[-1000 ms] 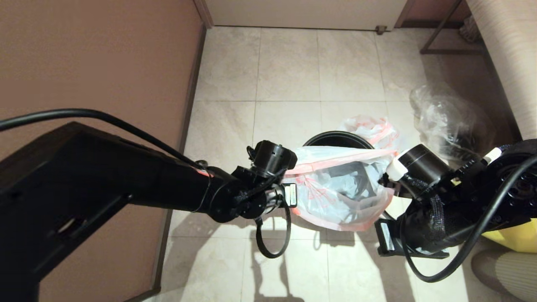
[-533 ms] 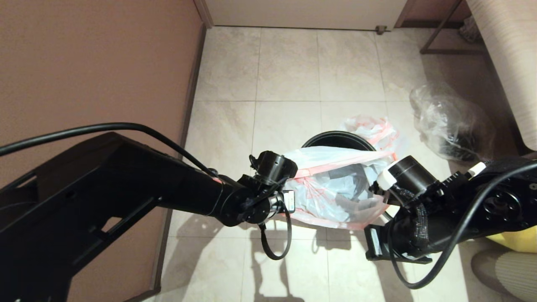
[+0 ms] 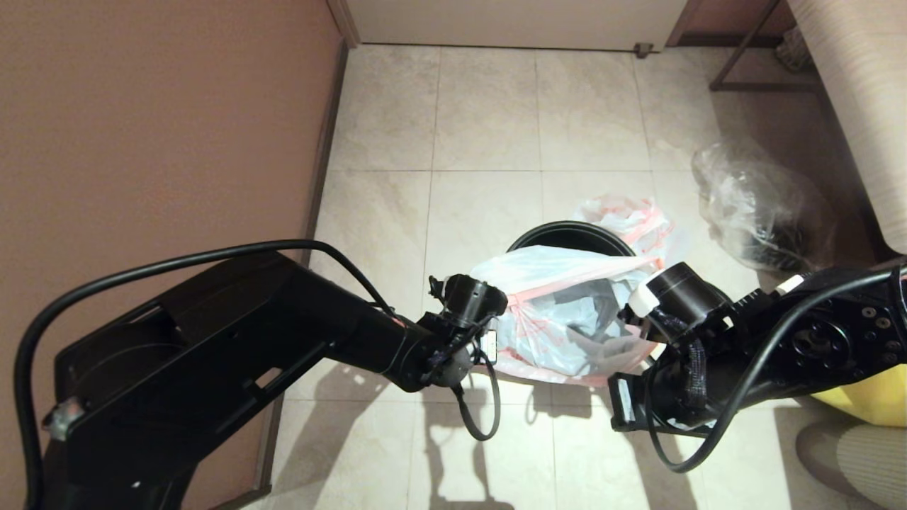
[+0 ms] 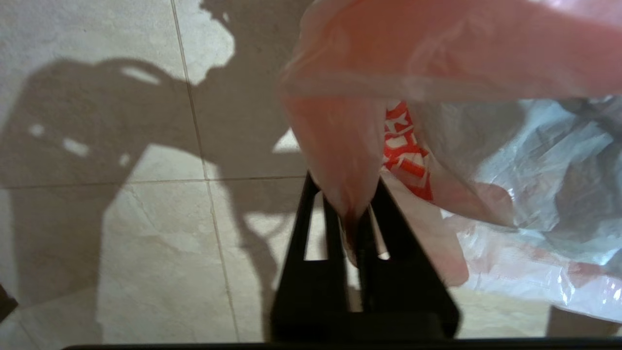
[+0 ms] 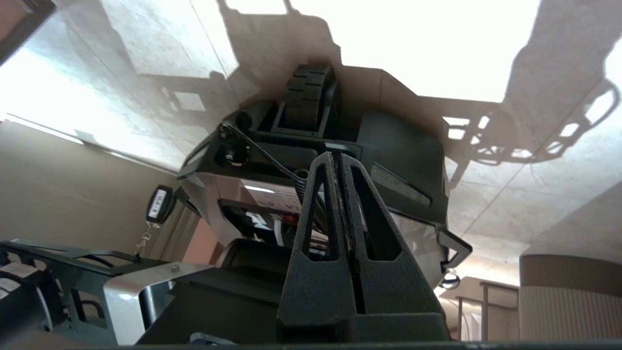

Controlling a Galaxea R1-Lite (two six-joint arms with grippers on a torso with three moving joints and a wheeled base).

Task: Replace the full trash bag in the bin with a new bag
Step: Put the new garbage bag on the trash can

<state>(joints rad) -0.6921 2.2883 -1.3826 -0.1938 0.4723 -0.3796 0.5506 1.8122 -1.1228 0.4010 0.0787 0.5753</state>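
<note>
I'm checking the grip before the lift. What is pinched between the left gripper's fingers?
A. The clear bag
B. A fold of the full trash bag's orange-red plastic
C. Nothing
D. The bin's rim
B: in the left wrist view the left gripper is shut on a pinched fold of the full trash bag.

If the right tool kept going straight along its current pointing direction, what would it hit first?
Probably the robot's own wheeled base. In the right wrist view the shut right tool points back at that dark housing, nothing visible between. Depth is unclear, so this is a guess.
</note>
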